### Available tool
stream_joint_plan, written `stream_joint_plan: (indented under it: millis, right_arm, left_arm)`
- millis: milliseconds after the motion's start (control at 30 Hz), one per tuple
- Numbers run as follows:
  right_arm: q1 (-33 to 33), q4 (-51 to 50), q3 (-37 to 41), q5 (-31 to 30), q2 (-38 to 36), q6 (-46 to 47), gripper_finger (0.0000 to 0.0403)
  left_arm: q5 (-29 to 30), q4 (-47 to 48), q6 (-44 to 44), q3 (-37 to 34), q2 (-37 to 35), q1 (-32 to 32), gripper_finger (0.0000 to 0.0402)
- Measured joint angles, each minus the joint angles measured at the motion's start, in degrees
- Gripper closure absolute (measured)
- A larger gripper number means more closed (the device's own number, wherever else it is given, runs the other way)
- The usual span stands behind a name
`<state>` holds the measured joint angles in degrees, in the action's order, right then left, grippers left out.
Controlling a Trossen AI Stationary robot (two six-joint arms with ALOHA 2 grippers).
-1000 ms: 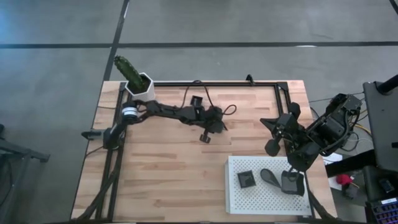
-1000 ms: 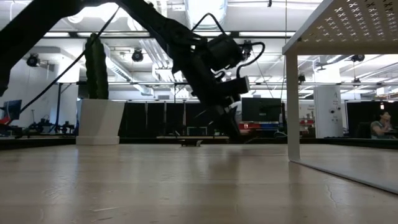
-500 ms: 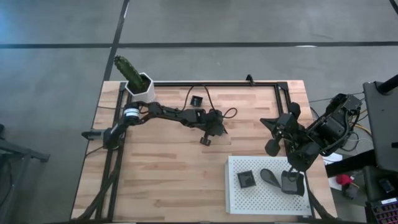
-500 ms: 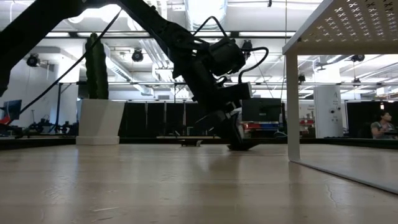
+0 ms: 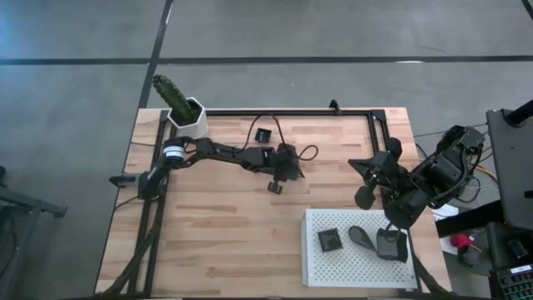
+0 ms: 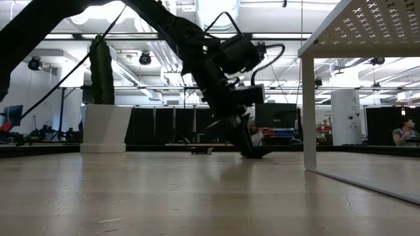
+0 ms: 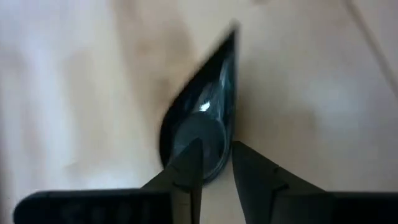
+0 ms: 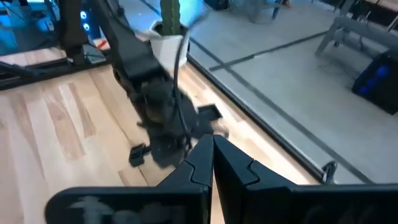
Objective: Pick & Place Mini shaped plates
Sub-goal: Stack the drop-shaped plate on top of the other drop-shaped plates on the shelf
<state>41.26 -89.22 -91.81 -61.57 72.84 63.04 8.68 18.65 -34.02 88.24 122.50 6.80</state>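
Midway: left gripper at frame centre, fingers slightly parted around teardrop plate on table. Three plates on white tray, lower right; square plate waits above. Right gripper closed, idle.

five mini plates: three on the white tray, two on the table.

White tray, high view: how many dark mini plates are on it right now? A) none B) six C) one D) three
D: the high view shows three dark dishes on the white perforated tray: a square plate, a teardrop plate and another square plate at its right edge.
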Motion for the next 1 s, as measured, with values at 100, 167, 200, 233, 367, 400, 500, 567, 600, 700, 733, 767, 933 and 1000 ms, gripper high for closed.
stream_joint_plan:
  millis: [100,167,200,233,367,400,500,567,600,700,733,767,933,1000]
  right_arm:
    - [-2.3,-0.3,0.0,3.4,0.0,-0.1,0.0394]
    - [-4.6,-0.6,0.0,5.1,0.0,-0.2,0.0394]
    - [-5.8,-0.5,0.0,5.7,0.0,-0.6,0.0394]
    - [-7.0,-0.6,0.0,6.6,0.0,-1.6,0.0394]
    - [-12.2,-0.5,0.1,9.9,-0.1,-4.0,0.0394]
    - [-13.7,-0.4,0.1,10.7,-0.1,-4.4,0.0394]
    - [-17.7,0.2,0.8,13.1,0.0,-6.0,0.0394]
    - [-20.3,1.3,2.1,15.0,0.0,-7.5,0.0394]
    - [-21.6,2.3,2.9,15.7,0.0,-8.4,0.0394]
    - [-25.6,7.1,6.1,18.9,-0.1,-12.5,0.0394]
    - [-27.0,9.7,7.5,20.5,-0.1,-14.6,0.0394]
    - [-28.3,12.5,8.9,22.5,-0.1,-17.0,0.0394]
    - [-33.9,26.5,15.5,32.5,-0.1,-28.3,0.0394]
    - [-36.0,29.9,17.5,34.9,-0.1,-30.4,0.0394]
  left_arm:
    - [3.4,0.6,0.0,0.0,-2.4,-0.5,0.0319]
    - [3.2,1.0,0.1,-0.1,-3.7,-1.0,0.0321]
    - [3.2,1.5,0.7,-0.1,-4.5,-1.2,0.0321]
    - [3.2,2.3,1.1,-0.2,-5.2,-1.5,0.0321]
    - [3.2,5.3,2.3,-0.2,-9.2,-2.5,0.0321]
    - [3.2,6.2,2.9,-0.2,-10.0,-2.8,0.0321]
    - [3.2,10.2,5.2,-0.5,-13.2,-3.9,0.0319]
    - [3.2,11.6,6.6,-0.6,-15.4,-4.8,0.0319]
    - [3.2,12.0,7.2,-1.0,-16.7,-5.3,0.0319]
    - [3.2,11.6,8.8,-3.6,-21.0,-6.5,0.0319]
    - [3.2,11.6,9.4,-5.0,-22.5,-7.0,0.0319]
    - [3.2,11.3,10.0,-6.4,-24.0,-7.4,0.0319]
    - [4.3,6.8,13.1,-14.9,-33.3,-9.4,0.0319]
    - [6.5,4.4,14.5,-19.0,-37.2,-10.2,0.0319]
